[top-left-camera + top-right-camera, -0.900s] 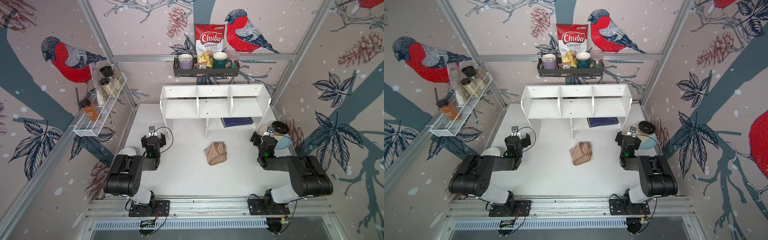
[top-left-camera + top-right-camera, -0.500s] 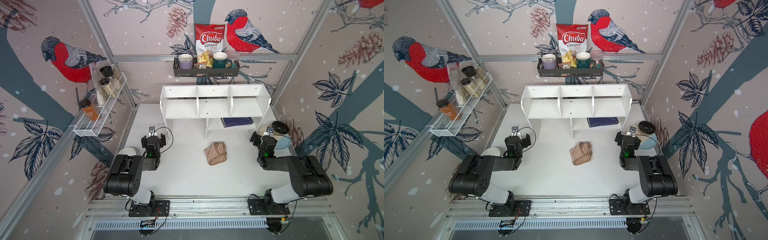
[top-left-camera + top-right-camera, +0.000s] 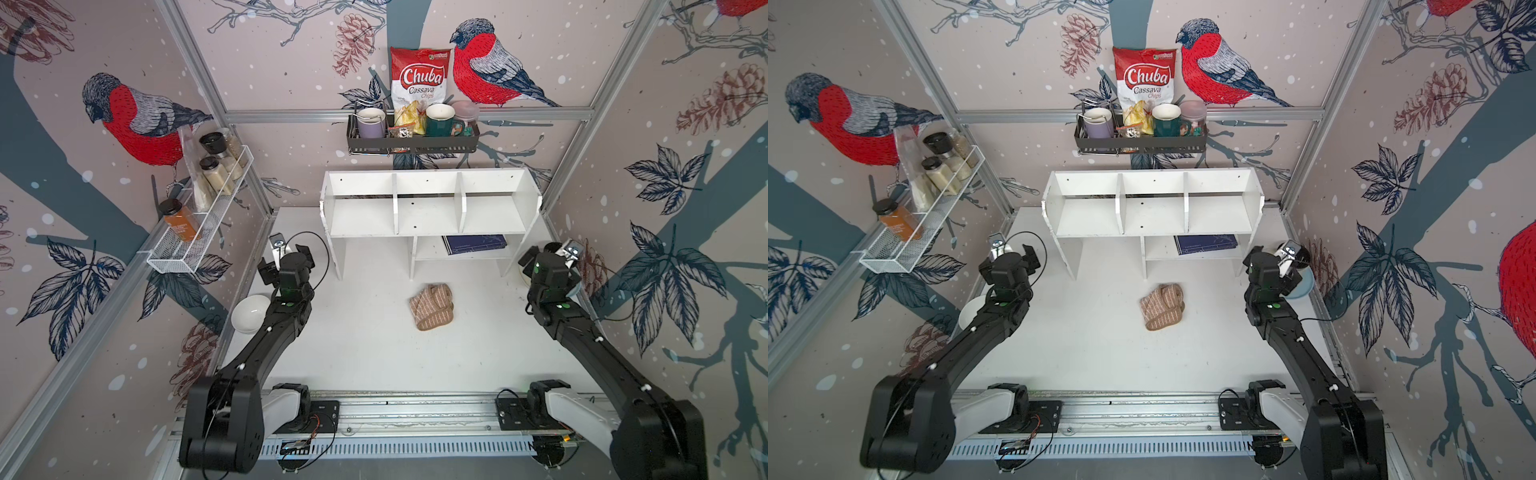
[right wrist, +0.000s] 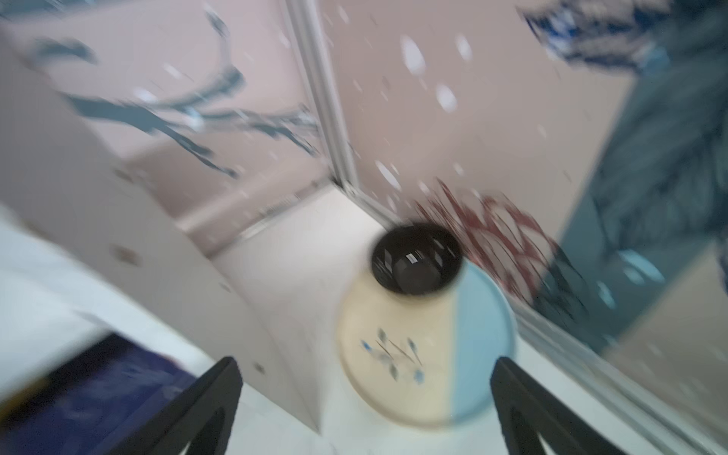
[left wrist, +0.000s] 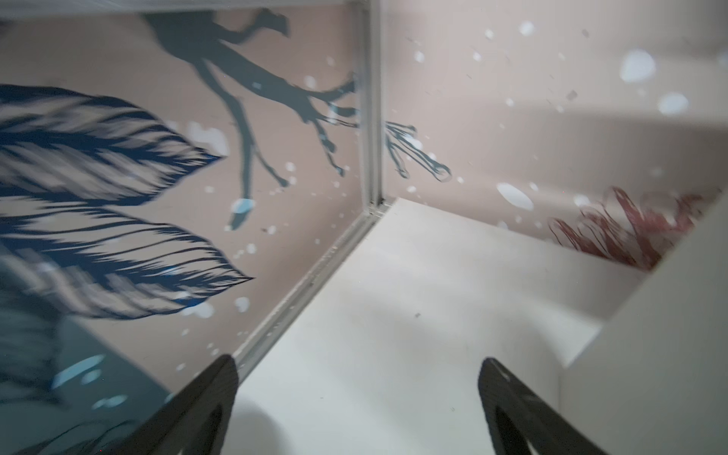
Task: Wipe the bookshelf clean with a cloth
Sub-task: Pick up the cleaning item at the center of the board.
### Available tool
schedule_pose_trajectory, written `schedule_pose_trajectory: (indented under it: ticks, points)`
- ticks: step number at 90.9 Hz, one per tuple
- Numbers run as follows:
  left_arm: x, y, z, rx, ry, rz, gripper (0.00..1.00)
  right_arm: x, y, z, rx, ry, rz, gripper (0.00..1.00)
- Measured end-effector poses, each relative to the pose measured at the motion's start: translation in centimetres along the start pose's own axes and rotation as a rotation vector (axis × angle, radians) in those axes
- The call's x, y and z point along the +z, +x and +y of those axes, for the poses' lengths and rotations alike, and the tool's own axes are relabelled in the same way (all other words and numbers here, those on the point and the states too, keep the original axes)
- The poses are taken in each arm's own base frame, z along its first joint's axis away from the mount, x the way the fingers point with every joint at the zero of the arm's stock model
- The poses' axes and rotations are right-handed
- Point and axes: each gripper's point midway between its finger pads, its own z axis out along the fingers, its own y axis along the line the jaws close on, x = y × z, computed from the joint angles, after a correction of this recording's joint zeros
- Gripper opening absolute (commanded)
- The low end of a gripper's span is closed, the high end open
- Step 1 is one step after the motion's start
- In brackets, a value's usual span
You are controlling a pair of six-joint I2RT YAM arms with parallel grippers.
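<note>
Between left jaws and right jaws, cloth (image 3: 431,306) on table (image 3: 374,357), touching neither

In both top views the right arm (image 3: 577,332) covers most of the plate (image 3: 1303,287) at the desk's (image 3: 374,353) 3 o'clock edge, and the left arm (image 3: 286,324) hides part of the white bowl (image 3: 249,315) at 9 o'clock. The book (image 3: 473,244) under the bookshelf's (image 3: 428,216) upper board has cover print too small to read. The right wrist view is motion-smeared: the black bowl (image 4: 415,258) and the plate's pattern are soft, and the dark blue patch is probably that book. The wrist pictures' edges cut off the left hand (image 5: 356,360) and right hand (image 4: 366,366) behind the fingertips.
</note>
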Motion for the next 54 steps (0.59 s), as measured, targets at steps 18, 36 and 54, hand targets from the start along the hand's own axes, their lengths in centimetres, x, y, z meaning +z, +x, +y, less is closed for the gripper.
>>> schedule_pose_trajectory:
  ticks: [18, 36, 54]
  points:
    - [-3.0, -0.9, 2.4, -0.063, -0.031, 0.088, 0.9, -6.5, 6.6, 5.9, -0.079, -0.236, 0.261, 0.95]
    - [-4.9, 0.4, -1.4, -0.063, 0.153, 0.229, 0.88, -14.3, 16.6, 15.3, -0.413, -0.477, 0.459, 0.91]
    - [-7.0, 0.0, -5.0, -0.074, 0.3, 0.301, 0.88, -15.6, 24.4, 20.7, -0.561, -0.51, 0.56, 0.88]
